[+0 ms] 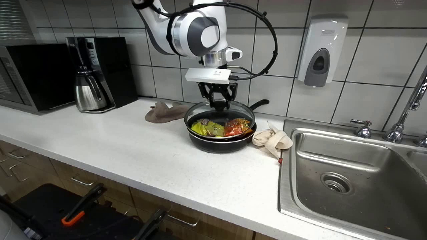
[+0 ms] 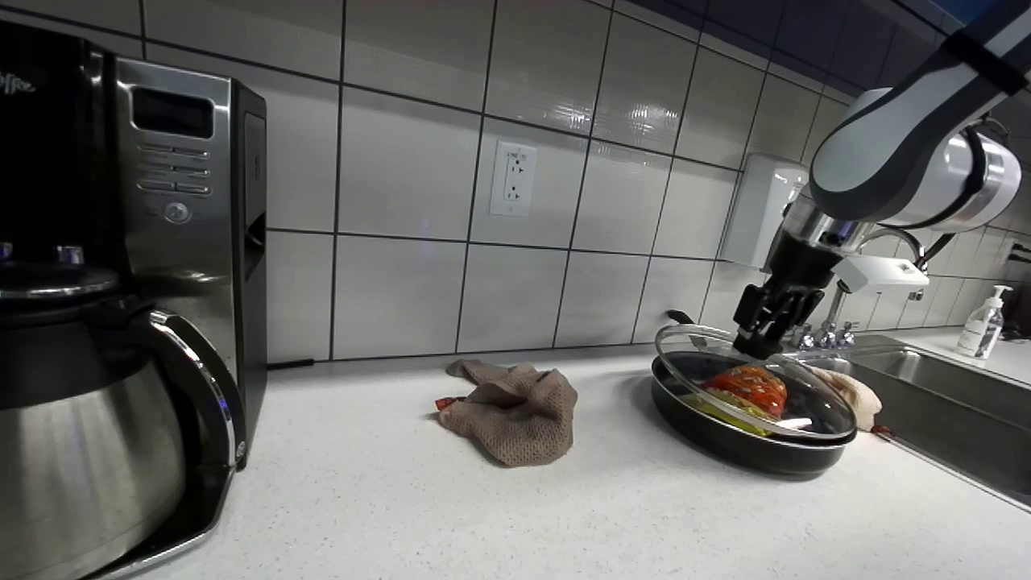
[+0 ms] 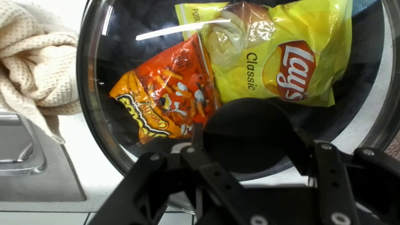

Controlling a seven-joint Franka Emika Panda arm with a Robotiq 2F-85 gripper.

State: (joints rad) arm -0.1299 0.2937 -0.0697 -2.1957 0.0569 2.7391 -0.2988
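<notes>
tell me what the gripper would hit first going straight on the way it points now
Probably the glass lid, right below: the gripper points down, closed on the black knob. If the lid moved along, it would press toward the pan; the gaps are unclear.

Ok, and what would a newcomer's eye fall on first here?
Probably the yellow bag and red bag, bright in the black pan beneath the glass lid. Next, the gripper, closed on the lid's knob. Then the coffee maker, large at the left in an exterior view.

Cloth (image 1: 272, 141) blks btwn pan (image 1: 217, 146) & sink (image 1: 287, 183); front free.
</notes>
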